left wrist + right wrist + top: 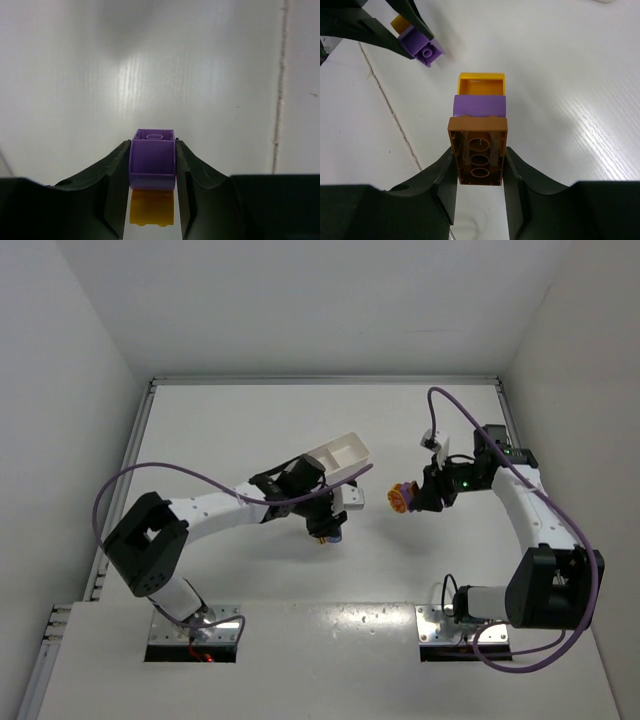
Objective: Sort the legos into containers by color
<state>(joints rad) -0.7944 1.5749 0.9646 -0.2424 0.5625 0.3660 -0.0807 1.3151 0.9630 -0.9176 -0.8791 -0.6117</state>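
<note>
- Left gripper [326, 530] is clamped on a purple brick [152, 162] with a yellow brick [152, 210] stuck under it, over the table's middle.
- Right gripper [412, 498] is clamped on an orange-purple-yellow stack [479, 150], nearer the right edge.
- Step in hand, likely: splitting joined bricks.
- Next: a clean pull-apart, then each colour into the white tray [340, 452].

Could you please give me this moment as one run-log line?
left hand: shut on purple-yellow stack | right hand: shut on orange-purple-yellow stack | stacks apart | tray: partly hidden behind left arm
</note>
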